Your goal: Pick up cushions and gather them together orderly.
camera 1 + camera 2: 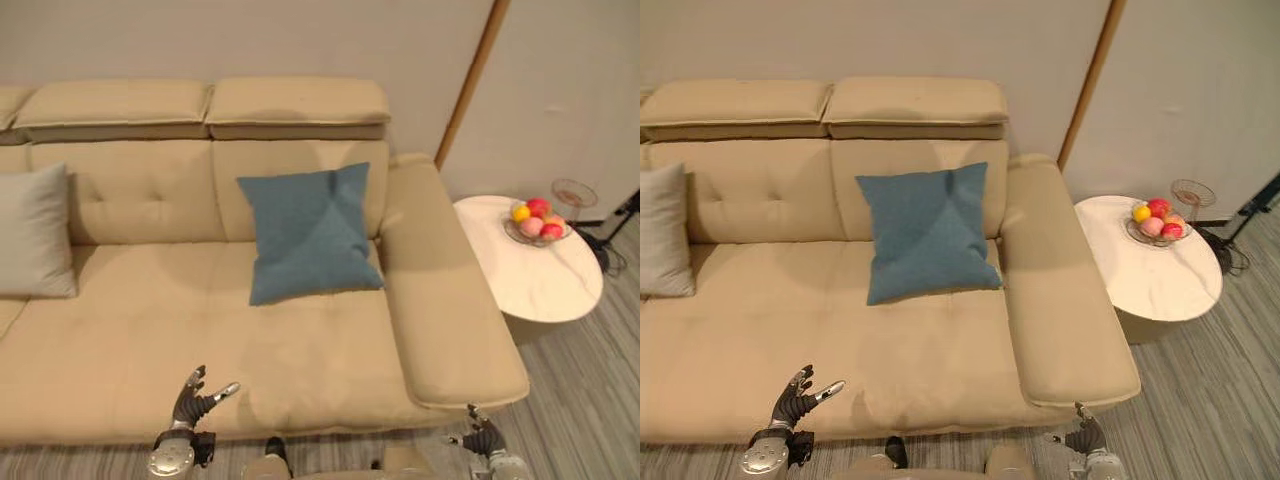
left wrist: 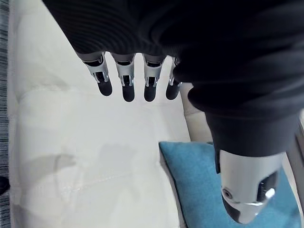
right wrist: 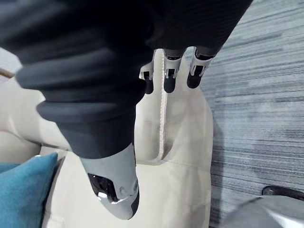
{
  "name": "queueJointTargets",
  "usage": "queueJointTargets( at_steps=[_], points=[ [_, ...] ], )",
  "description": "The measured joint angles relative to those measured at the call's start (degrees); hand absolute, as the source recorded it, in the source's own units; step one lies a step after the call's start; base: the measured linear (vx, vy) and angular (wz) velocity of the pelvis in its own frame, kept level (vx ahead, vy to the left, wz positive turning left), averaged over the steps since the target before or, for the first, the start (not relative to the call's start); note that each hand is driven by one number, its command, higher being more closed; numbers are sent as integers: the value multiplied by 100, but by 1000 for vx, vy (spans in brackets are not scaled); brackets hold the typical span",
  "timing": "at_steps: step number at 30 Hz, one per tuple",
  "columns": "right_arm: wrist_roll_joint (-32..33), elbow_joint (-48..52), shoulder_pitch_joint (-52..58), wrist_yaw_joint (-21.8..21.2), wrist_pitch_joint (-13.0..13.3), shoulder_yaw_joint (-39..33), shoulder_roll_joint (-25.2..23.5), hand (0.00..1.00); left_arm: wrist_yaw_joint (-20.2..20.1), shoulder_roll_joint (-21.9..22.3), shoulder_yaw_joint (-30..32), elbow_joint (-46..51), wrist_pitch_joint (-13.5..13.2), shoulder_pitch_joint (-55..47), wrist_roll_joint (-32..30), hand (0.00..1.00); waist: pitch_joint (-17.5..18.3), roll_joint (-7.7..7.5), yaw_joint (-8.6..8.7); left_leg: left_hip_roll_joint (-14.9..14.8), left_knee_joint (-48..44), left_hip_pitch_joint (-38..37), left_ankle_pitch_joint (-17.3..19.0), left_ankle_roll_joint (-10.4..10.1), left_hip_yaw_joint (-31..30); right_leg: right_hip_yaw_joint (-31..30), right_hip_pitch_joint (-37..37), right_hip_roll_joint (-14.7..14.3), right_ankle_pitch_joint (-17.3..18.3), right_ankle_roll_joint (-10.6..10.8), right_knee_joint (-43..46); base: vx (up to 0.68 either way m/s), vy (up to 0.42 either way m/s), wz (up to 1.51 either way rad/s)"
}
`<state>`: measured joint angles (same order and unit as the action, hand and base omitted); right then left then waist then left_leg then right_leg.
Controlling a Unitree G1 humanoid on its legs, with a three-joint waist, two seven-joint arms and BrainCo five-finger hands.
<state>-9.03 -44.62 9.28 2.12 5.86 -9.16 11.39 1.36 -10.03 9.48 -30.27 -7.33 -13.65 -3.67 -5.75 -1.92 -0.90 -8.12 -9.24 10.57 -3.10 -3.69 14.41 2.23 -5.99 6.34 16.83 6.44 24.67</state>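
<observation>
A blue cushion (image 1: 308, 235) leans upright against the backrest of the beige sofa (image 1: 130, 350), near its right armrest (image 1: 440, 300). A grey cushion (image 1: 35, 232) stands against the backrest at the far left. My left hand (image 1: 192, 403) hovers open over the seat's front edge, well in front of the blue cushion (image 2: 199, 190). My right hand (image 1: 482, 437) hangs open low by the armrest's front end (image 3: 175, 142), holding nothing.
A round white side table (image 1: 560, 290) stands right of the sofa, with a wire bowl of fruit (image 1: 537, 220) on it and a round-topped wire stand beside the bowl. Striped grey floor (image 1: 590, 400) lies in front of and beside the sofa.
</observation>
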Motion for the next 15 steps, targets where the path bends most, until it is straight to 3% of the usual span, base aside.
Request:
queueJointTargets(
  at_steps=[1, 3, 4, 5, 6, 8, 9, 11, 13, 15],
  points=[
    [1, -6, -215, 45, -3, -25, 65, 0, 2, 135, -11, -30, 31, 88, 82, 0, -181, 280, 2, -172, 15, 179, -163, -62, -79, 123, 95, -192, -193, -292, -416, -237, -80, -1],
    [4, -8, -270, 80, -39, -58, 103, 0, 6, 242, -40, -27, 50, 77, 102, 0, -327, 513, 15, -341, 270, 138, -473, -174, -203, 256, 138, -411, -381, -427, -560, -317, -82, 16],
    [4, 2, -245, 86, -74, -59, 114, 0, 13, 257, -43, -23, 50, -20, 182, 0, -317, 506, 10, -369, 519, 58, -507, -367, -259, 296, 53, -439, -413, -501, -523, -311, -95, 15],
    [4, 8, -252, 101, -77, -87, 121, 0, 7, 259, -44, -21, 50, -33, 198, 0, -311, 498, 15, -352, 483, 91, -470, -326, -309, 358, 19, -402, -421, -586, -518, -230, -57, 16],
    [5, 17, -272, 153, -81, -212, 117, 0, -7, 271, -51, -24, 61, -34, 199, 0, -346, 420, 29, -258, -74, 181, -340, -140, -306, 365, -70, -248, -447, -658, -484, -176, -3, 16],
    [1, 57, -270, 164, -92, -308, 156, 0, -12, 279, -49, -24, 59, -48, 202, 0, -360, 332, 27, -21, -769, 118, 199, 4, -237, 292, -184, -28, -546, -602, -526, -163, 28, 1],
    [-2, 61, -267, 152, -103, -313, 189, 0, -15, 283, -39, -25, 52, -119, 203, 0, -364, 352, 14, 0, -995, -73, 584, -36, -188, 193, -248, 2, -694, -551, -672, -172, 133, -23],
    [-6, 64, -264, 141, -106, -280, 161, 0, -30, 293, -34, -104, 60, -198, 259, 0, -341, 406, 10, 1, -774, -486, 984, -145, -174, 73, -290, -35, -915, -427, -892, -129, 158, -30],
    [-9, 62, -210, 132, -126, -286, 115, 0, -32, 302, -32, -161, 68, -214, 329, 0, -303, 464, 28, 71, -252, -695, 1064, -111, -120, 79, -241, -47, -1085, -274, -1111, -75, 141, -13],
    [-10, 87, -151, 119, -130, -404, 85, 0, -43, 302, -37, -202, 69, -197, 331, 0, -233, 366, 25, 263, 257, -843, 833, -18, -46, 89, 5, 33, -1520, -157, -1708, -44, 151, -2]
  ],
)
